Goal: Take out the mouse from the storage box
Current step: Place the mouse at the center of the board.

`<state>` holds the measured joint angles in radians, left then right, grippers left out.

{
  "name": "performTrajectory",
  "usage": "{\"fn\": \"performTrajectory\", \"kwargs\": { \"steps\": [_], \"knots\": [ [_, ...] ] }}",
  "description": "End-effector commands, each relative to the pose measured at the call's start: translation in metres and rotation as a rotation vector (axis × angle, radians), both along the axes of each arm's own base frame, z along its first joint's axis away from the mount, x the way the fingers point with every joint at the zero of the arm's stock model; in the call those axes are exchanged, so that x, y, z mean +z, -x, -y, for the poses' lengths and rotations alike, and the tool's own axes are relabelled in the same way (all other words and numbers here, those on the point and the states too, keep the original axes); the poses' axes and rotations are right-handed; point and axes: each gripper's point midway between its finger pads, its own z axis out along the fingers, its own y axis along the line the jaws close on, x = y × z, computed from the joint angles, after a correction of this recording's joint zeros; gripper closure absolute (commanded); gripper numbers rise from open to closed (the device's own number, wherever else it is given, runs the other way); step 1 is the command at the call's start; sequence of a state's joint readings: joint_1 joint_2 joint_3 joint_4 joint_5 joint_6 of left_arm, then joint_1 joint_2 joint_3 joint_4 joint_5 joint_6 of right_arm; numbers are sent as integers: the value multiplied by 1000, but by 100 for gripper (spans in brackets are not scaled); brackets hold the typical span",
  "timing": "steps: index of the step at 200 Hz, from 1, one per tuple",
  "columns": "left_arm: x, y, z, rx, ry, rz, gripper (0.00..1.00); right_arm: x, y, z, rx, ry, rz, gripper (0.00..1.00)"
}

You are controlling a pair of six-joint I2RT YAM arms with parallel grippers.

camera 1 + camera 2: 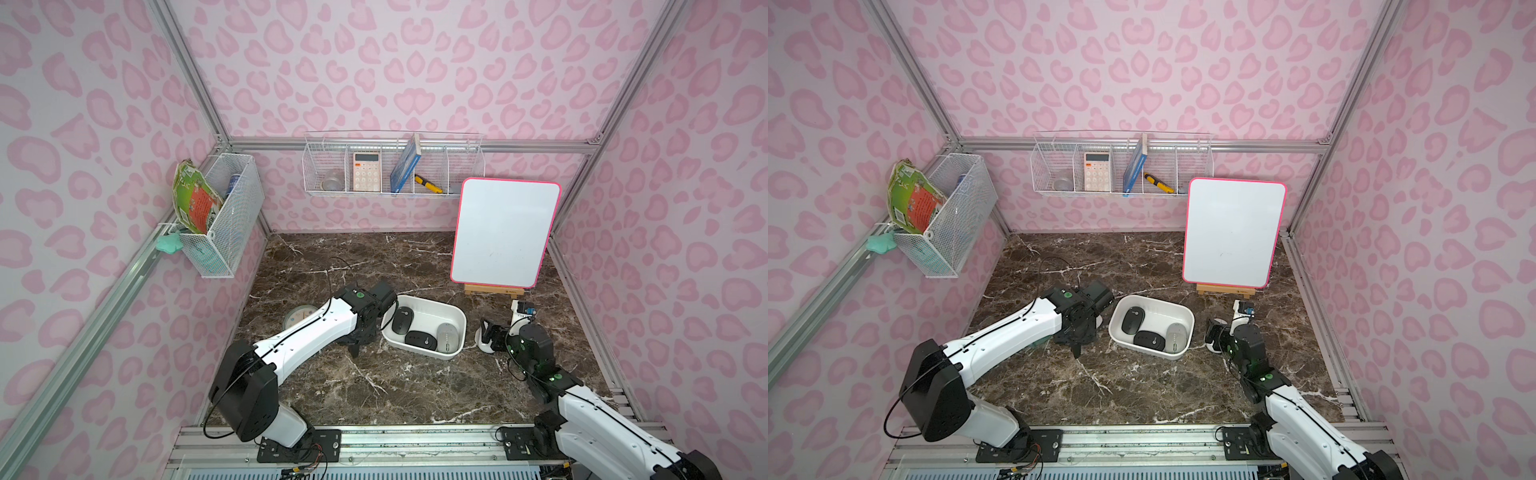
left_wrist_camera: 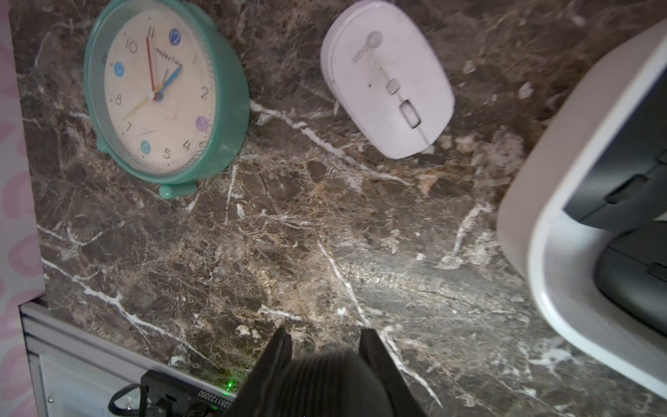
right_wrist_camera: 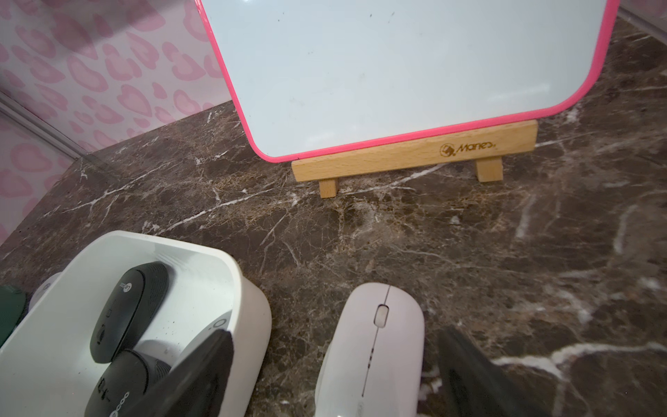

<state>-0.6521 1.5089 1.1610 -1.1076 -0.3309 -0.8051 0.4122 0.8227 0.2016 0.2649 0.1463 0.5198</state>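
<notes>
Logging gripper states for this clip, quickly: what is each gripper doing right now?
Left gripper: closed, holding a dark object.
Right gripper: open, jaws either side of the white mouse, not clamped on it.

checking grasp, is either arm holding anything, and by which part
Dark object held by the left arm: right gripper open astride the white mouse, gaps both sides; left gripper shut on the object's sides.

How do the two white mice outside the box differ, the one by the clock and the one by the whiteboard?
The clock-side mouse lies apart from the shut left gripper; the whiteboard-side mouse lies between the open right gripper's fingers. The clock-side mouse has a squarish button behind its wheel, and a logo; the whiteboard-side mouse an oval wheel. Both are white, flat on the table beside the box.
</notes>
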Motion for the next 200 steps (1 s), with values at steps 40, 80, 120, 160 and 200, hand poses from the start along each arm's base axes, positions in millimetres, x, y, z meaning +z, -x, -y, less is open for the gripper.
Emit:
{"fn": "performTrajectory", "kwargs": {
  "steps": [40,80,120,160,200],
  "knots": [
    [-34,7,-25,79,-18,-76,72,5,-2,-1,0,-4,25,9],
    [-48,3,-31,81,-84,-98,72,5,-2,-1,1,-3,25,10],
    [-59,-1,-28,78,-88,-103,68,5,-2,0,0,-2,24,9],
    [-69,-4,-23,77,-80,-122,64,4,-2,-1,2,-2,22,10],
    [-75,-6,-16,72,-64,-128,57,4,-2,-1,2,-2,24,9]
  ]
}}
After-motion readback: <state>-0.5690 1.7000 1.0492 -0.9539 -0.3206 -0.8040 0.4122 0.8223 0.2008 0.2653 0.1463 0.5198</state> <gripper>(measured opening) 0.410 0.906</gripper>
